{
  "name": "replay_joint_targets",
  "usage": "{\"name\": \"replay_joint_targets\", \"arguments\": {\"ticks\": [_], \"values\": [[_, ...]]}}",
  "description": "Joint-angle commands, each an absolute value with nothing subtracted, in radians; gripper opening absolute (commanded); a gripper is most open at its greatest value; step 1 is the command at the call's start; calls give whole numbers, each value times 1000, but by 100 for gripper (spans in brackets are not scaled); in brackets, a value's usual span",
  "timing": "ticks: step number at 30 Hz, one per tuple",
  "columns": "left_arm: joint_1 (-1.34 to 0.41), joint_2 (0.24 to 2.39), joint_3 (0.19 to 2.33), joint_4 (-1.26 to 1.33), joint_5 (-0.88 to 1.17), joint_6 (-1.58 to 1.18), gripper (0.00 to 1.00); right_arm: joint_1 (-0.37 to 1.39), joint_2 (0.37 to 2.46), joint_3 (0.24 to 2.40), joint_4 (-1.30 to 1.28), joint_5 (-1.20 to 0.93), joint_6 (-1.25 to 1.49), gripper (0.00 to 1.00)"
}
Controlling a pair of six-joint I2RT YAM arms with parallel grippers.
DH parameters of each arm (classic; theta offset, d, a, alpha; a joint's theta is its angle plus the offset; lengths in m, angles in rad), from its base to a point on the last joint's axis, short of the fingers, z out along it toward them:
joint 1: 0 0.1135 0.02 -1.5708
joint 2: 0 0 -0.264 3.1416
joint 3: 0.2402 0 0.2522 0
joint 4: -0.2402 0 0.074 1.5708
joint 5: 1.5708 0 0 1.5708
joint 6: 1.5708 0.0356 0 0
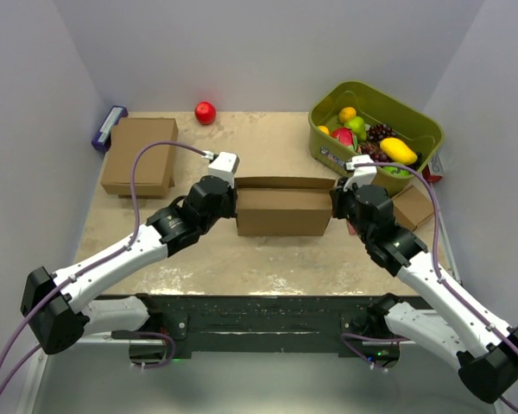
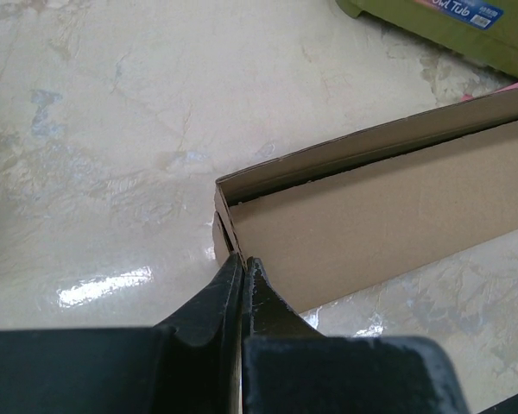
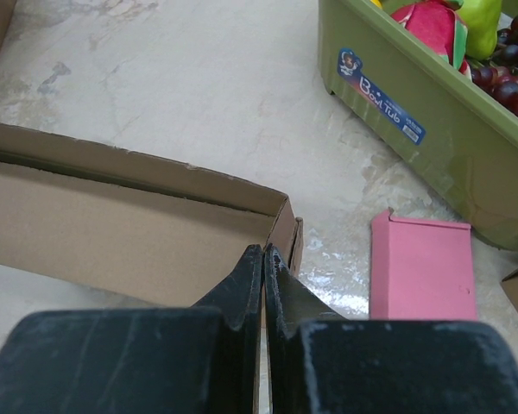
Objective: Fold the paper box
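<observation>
Top view: the paper box [image 1: 283, 211] sits mid-counter [image 1: 268, 138], long side across, between the two arms, its walls standing as a shallow rectangular form. The left tool [image 1: 236, 205] is at the box's left end and the right tool [image 1: 335, 205] at its right end, each against an end wall. I note a closed brown box [image 1: 140, 155] at far left, well apart, a red ball [image 1: 205, 112] near the back wall, a green tub [image 1: 388, 97] of fruit at back right, and a small cardboard cube [image 1: 412, 207] just beside the right arm. Left wrist view: the left tool [image 2: 243, 263] is closed, fingers pressed together, their tips touching the near corner of the paper box [image 2: 371, 216] at its end wall. I cannot tell whether any cardboard is pinched between them. A narrow gap shows along the box's far wall, and a corner of the green tub [image 2: 432, 26] is at the upper right. Right wrist view: the right tool [image 3: 263, 252] is likewise closed, its tips at the end wall of the paper box [image 3: 112, 224], by the corner. A pink card [image 3: 421, 267] lies flat on the counter [image 3: 198, 86] just beside that end, in front of the green tub [image 3: 414, 155].
</observation>
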State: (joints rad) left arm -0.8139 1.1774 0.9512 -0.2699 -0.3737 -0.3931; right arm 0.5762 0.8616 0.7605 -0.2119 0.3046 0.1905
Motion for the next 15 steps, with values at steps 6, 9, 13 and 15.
{"name": "replay_joint_targets", "arguments": {"ticks": [6, 9, 13, 15], "values": [[-835, 1180, 874, -195, -235, -442, 0, 609, 890, 808, -317, 302, 181, 0], [-834, 1180, 865, -195, -242, -437, 0, 609, 897, 822, -336, 331, 170, 0], [-836, 1178, 862, -204, -250, -425, 0, 609, 917, 836, -356, 359, 158, 0], [-834, 1177, 864, -209, -258, -414, 0, 609, 925, 842, -360, 371, 155, 0]]}}
